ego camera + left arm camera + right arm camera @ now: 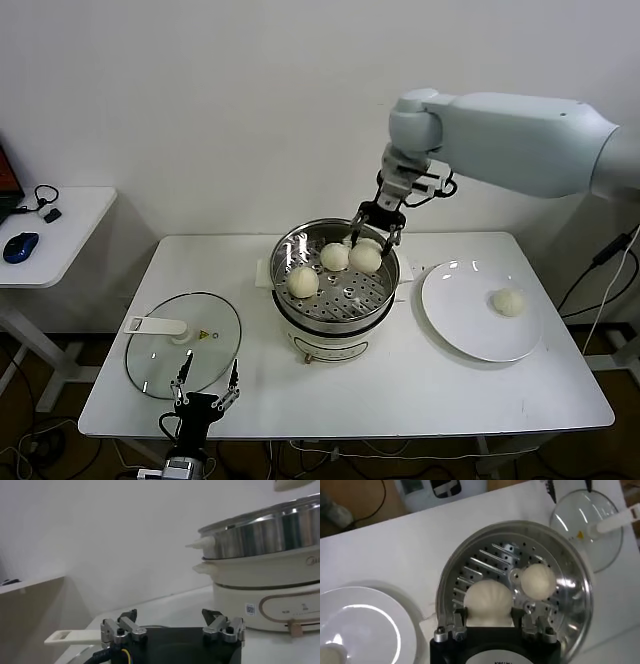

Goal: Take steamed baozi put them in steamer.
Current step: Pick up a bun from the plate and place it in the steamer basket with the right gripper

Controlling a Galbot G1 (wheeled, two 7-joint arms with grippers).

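The steamer (335,312) stands mid-table with three steamed baozi over its perforated tray: one front-left (302,282), one at the back (334,256), and one (365,256) between my right gripper's fingers. My right gripper (375,235) reaches down into the pot from behind. In the right wrist view its fingers (459,622) press both sides of that baozi (487,600), just over the tray (480,562), beside another baozi (537,581). A fourth baozi (509,301) lies on the white plate (465,320). My left gripper (205,385) is open and empty at the table's front edge.
The glass lid (180,345) with a white handle lies flat left of the steamer, just ahead of my left gripper (170,616). The steamer's side (265,535) fills the left wrist view's right part. A side table with a blue mouse (21,246) stands at far left.
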